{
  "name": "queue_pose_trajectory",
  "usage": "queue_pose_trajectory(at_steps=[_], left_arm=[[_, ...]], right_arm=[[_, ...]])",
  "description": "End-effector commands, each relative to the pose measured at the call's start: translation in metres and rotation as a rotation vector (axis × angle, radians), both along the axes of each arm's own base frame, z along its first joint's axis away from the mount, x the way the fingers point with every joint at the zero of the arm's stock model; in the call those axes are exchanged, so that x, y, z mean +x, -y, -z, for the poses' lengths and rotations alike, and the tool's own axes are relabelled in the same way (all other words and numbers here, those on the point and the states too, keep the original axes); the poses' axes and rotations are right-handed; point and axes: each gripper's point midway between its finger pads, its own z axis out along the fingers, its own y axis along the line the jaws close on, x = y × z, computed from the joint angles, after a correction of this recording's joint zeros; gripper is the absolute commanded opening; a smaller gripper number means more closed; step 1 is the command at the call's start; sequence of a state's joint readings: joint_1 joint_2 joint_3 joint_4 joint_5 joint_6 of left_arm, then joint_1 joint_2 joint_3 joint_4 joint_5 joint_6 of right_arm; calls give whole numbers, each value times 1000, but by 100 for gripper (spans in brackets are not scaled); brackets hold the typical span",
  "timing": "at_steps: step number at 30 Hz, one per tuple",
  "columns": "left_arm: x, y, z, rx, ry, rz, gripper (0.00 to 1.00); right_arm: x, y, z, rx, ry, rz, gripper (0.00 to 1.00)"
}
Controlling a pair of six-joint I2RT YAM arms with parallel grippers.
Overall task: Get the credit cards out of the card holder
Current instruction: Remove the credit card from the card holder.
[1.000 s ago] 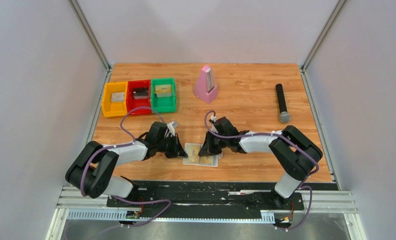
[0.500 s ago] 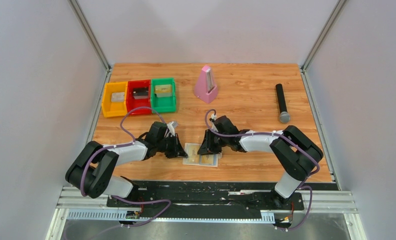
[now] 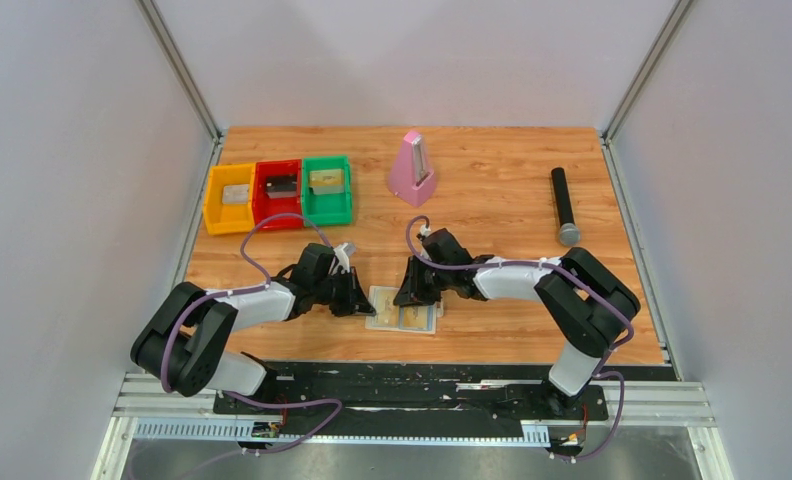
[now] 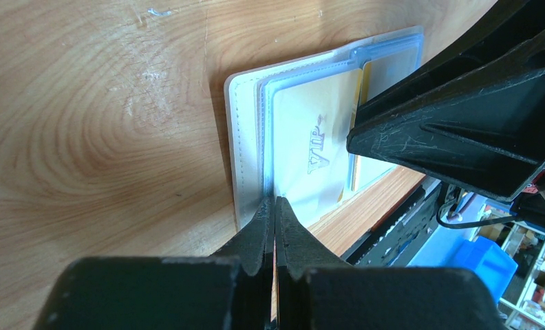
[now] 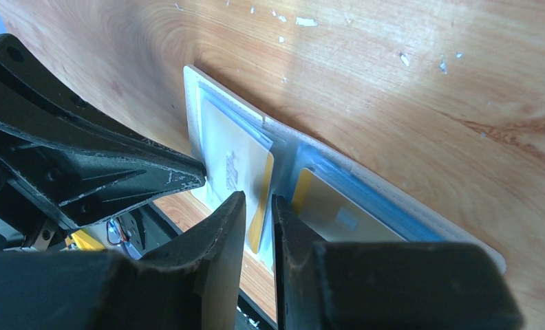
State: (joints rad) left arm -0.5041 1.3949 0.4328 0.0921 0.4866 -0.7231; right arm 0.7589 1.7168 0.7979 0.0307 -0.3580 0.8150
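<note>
Evidently the flat bifold card holder, cream at the rim with pale blue inner panels, is laid open on the wooden counter near its front edge, between the two arms, so that both pockets face up. The left end effector is seen fully closed, with nothing between its fingers. Its tip is set down on the holder's cream rim — judged to be a pin, so that the holder does not slide while a card is drawn. The right end effector is parted only narrowly, and the yellow edge of the pale embossed VIP card is seen in the gap. That gap looks wider than the card, so no firm pinch is shown. The two credit cards that can be seen, that one and a yellow-gold card in the other pocket, are lodged in their blue sleeves; no dark card can be made out.

From the top view only the layout is given: both end effectors meet over the holder, with the yellow, red and green bins, a pink metronome and a black microphone well apart. The wrist views supply the contact — the left one the pinned rim and the lettering, the right one the straddled card edge.
</note>
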Motion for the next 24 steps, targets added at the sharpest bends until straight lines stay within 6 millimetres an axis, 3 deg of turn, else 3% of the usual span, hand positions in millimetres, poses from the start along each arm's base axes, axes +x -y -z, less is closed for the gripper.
queue_pose_trajectory(at_steps=[1,19,24], left_arm=[[-1,-12,14,80,-3,-4,1],[-2,-11,14,71,-5,-9,1],[-2,-12,16,80,-8,-15,1]], right_arm=[[6,2,4,-55,1,29,23],[1,-7,4,11,-24,18,23],[2,-2,2,16,-11,25,9]])
